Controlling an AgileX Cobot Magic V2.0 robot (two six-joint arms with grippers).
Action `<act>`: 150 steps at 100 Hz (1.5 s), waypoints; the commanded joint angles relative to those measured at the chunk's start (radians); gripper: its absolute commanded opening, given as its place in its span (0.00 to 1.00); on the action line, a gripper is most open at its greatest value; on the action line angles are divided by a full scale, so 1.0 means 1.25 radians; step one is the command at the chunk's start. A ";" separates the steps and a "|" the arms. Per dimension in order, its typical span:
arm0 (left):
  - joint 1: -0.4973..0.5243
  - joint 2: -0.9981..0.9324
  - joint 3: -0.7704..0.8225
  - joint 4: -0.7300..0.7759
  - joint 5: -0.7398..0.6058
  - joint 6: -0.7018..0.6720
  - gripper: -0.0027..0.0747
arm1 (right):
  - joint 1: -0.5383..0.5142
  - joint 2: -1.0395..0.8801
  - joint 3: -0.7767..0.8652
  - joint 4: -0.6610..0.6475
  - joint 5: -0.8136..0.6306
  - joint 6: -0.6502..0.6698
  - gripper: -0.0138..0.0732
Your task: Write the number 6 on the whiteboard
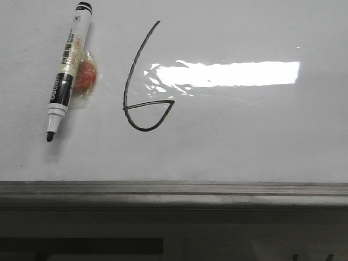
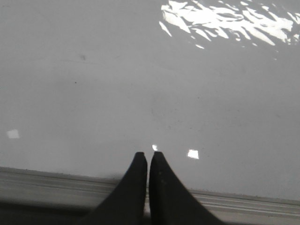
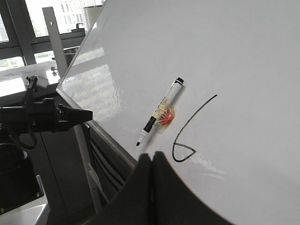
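A glossy whiteboard (image 1: pixel 244 147) fills the scene, glare across it, a grey ledge (image 1: pixel 174 190) below. The number 6 (image 1: pixel 144 81) is drawn near the board's middle; the uncapped marker (image 1: pixel 68 70) lies just left of it, apart, released. Both grippers, left (image 2: pixel 148 154) and right (image 3: pixel 152 155), are seen pinched closed, empty. Wet ink could be smeared if the marker were dragged across.

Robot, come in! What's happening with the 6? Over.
Left gripper shut, right gripper shut, both empty. Number 6 drawn on whiteboard. Uncapped marker pen stuck beside it, apart.
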 commanded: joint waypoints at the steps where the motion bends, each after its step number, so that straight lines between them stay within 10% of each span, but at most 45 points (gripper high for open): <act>1: 0.003 -0.025 0.034 0.004 -0.026 0.002 0.01 | -0.006 0.007 -0.021 -0.008 -0.062 -0.007 0.09; 83: 0.003 -0.025 0.034 0.004 -0.026 0.002 0.01 | -0.026 0.007 -0.021 -0.101 -0.069 -0.010 0.09; 150: 0.003 -0.025 0.034 0.004 -0.026 0.002 0.01 | -0.717 0.047 0.158 -0.057 -0.356 0.064 0.09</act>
